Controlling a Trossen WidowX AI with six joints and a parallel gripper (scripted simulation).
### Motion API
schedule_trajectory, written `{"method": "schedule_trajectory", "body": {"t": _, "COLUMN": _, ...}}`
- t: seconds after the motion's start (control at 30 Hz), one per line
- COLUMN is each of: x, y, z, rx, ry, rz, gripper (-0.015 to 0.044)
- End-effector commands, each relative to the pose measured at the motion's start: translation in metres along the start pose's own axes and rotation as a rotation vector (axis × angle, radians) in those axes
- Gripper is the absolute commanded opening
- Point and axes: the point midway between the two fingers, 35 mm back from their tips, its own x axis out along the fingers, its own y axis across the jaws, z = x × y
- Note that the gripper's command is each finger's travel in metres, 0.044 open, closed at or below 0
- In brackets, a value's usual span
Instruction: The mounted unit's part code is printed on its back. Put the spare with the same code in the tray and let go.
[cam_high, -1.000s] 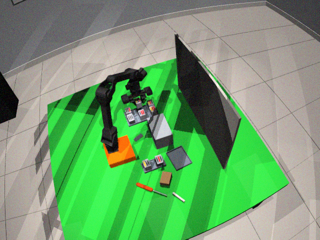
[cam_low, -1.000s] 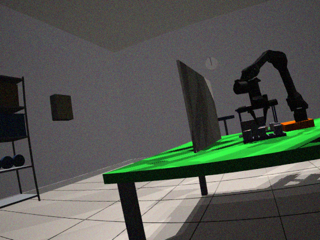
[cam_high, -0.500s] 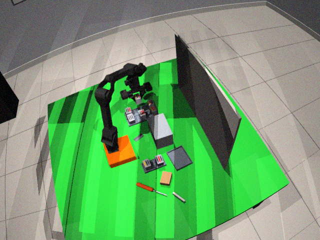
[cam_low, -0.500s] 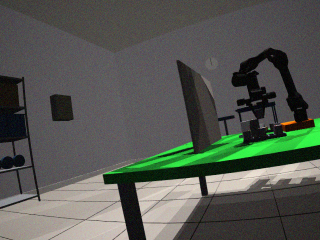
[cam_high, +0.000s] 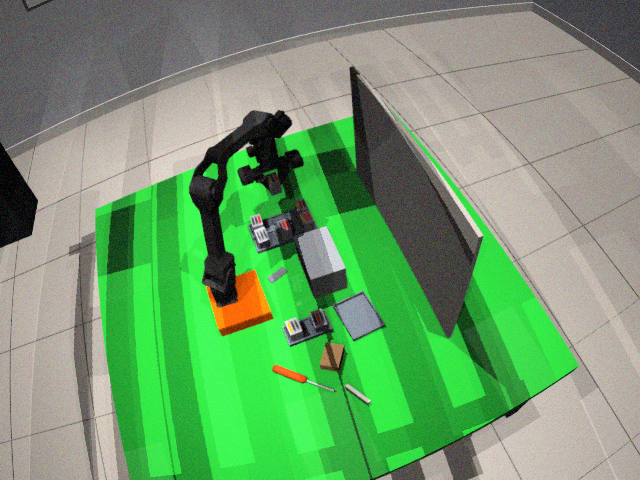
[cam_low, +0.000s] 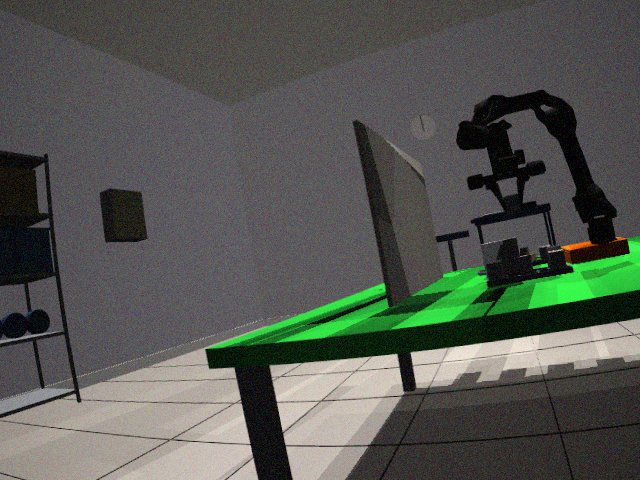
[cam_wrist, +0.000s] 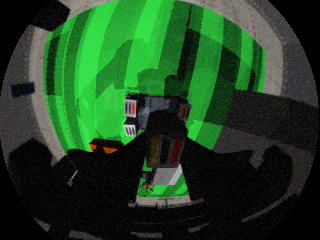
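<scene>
My gripper (cam_high: 272, 176) (cam_low: 511, 198) (cam_wrist: 161, 133) is shut on a dark spare with yellow, dark and red stripes (cam_high: 273, 184) (cam_wrist: 165, 151), held in the air beyond the larger rack (cam_high: 279, 239) (cam_wrist: 158, 104). That rack bears several striped units, among them a red-striped one (cam_high: 256, 221) (cam_wrist: 130, 108) and a grey-striped one (cam_high: 261, 236) (cam_wrist: 130, 130). A smaller rack (cam_high: 305, 335) holds a yellow-striped unit (cam_high: 293, 327) and a dark red-striped unit (cam_high: 318, 319). The flat grey tray (cam_high: 359, 316) has nothing in it. No part code is legible.
A tall grey box (cam_high: 320, 253) (cam_wrist: 167, 174) stands between the larger rack and the tray. A high dark panel (cam_high: 413, 206) (cam_low: 408, 217) stands beyond them. A brown block (cam_high: 331, 356), a red screwdriver (cam_high: 290, 373), a white stick (cam_high: 357, 393) and a small grey plate (cam_high: 277, 274) lie around.
</scene>
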Motion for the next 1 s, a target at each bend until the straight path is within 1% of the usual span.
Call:
{"method": "schedule_trajectory", "body": {"t": 0.0, "x": -0.004, "y": -0.004, "z": -0.003, "rx": -0.003, "ry": 0.001, "rz": -0.01, "gripper": 0.0}}
{"method": "schedule_trajectory", "body": {"t": 0.4, "x": -0.006, "y": -0.049, "z": -0.053, "rx": 0.034, "ry": 0.015, "rz": -0.029, "gripper": 0.0}}
{"method": "schedule_trajectory", "body": {"t": 0.9, "x": -0.009, "y": -0.093, "z": -0.131, "rx": 0.065, "ry": 0.028, "rz": -0.045, "gripper": 0.0}}
{"method": "schedule_trajectory", "body": {"t": 0.97, "x": -0.009, "y": -0.095, "z": -0.141, "rx": 0.102, "ry": 0.026, "rz": -0.045, "gripper": 0.0}}
